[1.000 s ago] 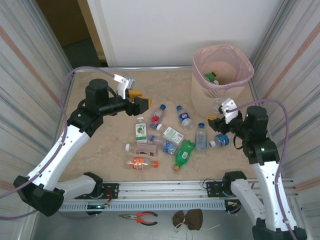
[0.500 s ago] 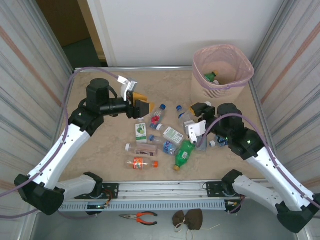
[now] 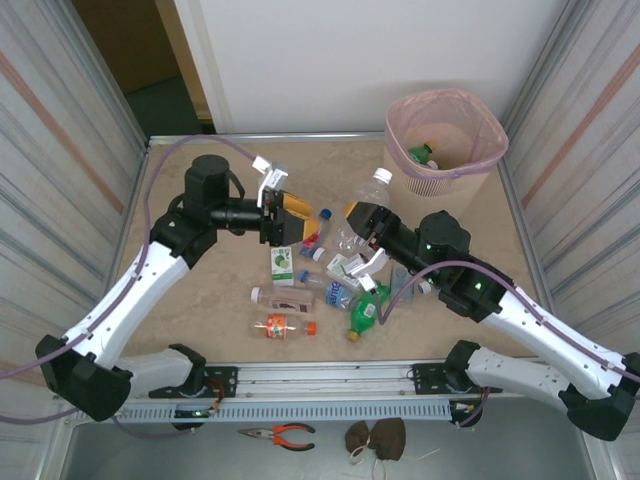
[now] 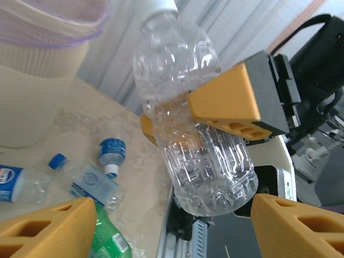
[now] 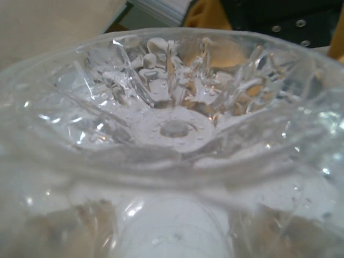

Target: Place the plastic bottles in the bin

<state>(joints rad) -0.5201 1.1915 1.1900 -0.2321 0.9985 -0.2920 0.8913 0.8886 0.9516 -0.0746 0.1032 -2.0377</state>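
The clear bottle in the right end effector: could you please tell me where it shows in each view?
Top external: clear bottle mid-table, white cap pointing toward the bin.
Left wrist: clear bottle at centre, cap at the top edge; bin upper left.
Right wrist: its ribbed base close up, at centre.
Shared landmark: the bin, in top external and left wrist.

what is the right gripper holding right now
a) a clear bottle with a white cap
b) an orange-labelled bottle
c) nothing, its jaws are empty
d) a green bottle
a: the right gripper has its orange fingers clamped on either side of the clear bottle, whose cap is white.
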